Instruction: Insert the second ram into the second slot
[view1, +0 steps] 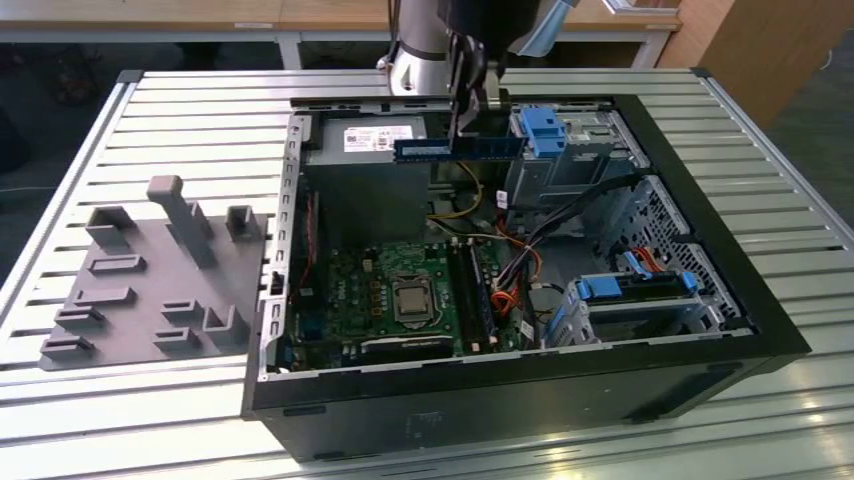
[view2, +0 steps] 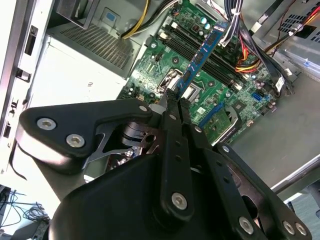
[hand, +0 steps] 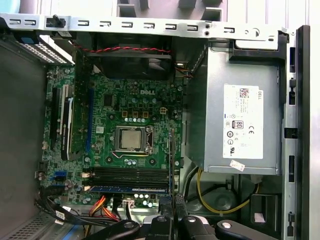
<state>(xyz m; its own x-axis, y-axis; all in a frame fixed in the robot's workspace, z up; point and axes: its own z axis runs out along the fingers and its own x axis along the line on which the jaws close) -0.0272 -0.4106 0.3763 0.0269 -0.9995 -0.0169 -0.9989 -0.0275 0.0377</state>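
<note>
Blue and thin, the second ram (view1: 458, 148) hangs pinched tight in the gripper (view1: 463, 130), upper middle of the exterior view, above the computer case (view1: 534, 400). If it tips, it may miss the slots (hand: 131, 173).

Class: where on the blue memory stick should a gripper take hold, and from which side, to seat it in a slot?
Pinch the memory stick by its two flat faces, mid-length on the upper edge, from above. It is thin, and the lower edge must stay free for the slots. The gripper holds it so.
</note>
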